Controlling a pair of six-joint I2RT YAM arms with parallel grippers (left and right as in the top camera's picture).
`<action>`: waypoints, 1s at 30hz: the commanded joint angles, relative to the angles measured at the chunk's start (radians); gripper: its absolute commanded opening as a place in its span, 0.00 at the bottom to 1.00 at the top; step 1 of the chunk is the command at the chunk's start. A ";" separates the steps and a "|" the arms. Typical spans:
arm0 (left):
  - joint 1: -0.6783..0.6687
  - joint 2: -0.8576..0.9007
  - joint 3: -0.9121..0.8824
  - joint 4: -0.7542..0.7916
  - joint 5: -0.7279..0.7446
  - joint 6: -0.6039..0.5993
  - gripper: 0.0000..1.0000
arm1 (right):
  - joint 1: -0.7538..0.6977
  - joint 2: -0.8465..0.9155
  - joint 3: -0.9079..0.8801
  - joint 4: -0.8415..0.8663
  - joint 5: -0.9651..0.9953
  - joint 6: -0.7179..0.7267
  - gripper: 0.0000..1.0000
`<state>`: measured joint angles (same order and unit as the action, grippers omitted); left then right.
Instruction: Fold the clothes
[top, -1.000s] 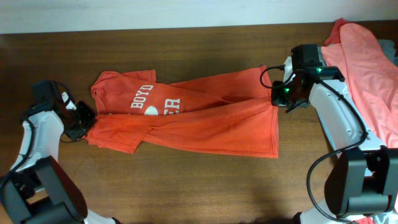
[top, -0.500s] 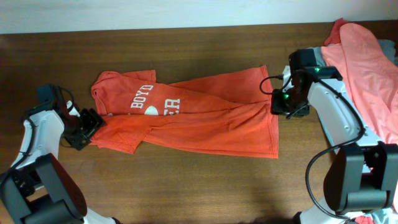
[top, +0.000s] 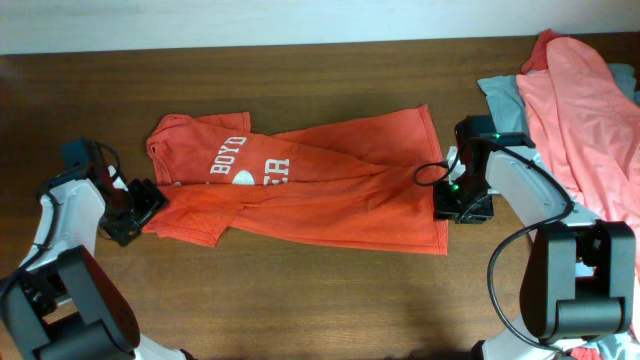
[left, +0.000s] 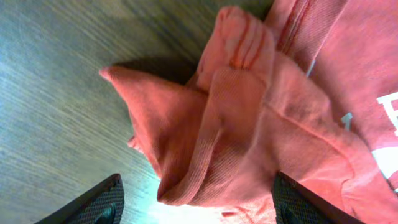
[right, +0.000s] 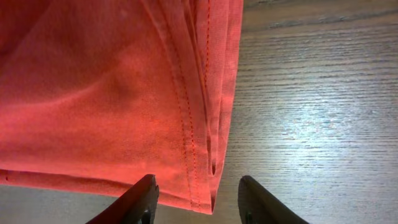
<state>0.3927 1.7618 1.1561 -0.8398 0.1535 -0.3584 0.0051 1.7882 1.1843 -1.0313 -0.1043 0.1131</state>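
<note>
The orange-red T-shirt (top: 300, 195) lies partly folded on the bench (top: 300, 300), with the left hand (top: 148, 200) at its sleeve and the right hand (top: 455, 205) at its hem both open and holding nothing, so the next move probably needs grasps for a crosswise fold.

T-shirt (top: 320, 195): orange-red matt knit cloth, finely ribbed at the bunched sleeve, hem double-stitched. White lettering (top: 228, 157): flat print. Worktop (top: 300, 290): dark brown wood, fine grain, soft sheen. Jaws of left gripper (left: 196, 200) and right gripper (right: 199, 199): black, smooth, plastic-looking. Salmon-pink garment (top: 585, 110), right edge: matt cloth.
</note>
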 joint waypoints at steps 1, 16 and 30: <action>-0.002 0.011 -0.010 -0.005 -0.058 0.019 0.76 | -0.006 0.005 -0.003 -0.002 0.012 -0.004 0.47; -0.117 0.011 -0.016 -0.080 -0.019 0.304 0.68 | -0.006 0.005 -0.003 -0.001 0.012 -0.004 0.47; -0.189 0.011 -0.109 0.003 -0.238 0.032 0.67 | -0.006 0.005 -0.003 -0.002 0.012 -0.005 0.48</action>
<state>0.1986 1.7618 1.0561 -0.8593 -0.0616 -0.2787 0.0051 1.7882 1.1843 -1.0325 -0.1043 0.1078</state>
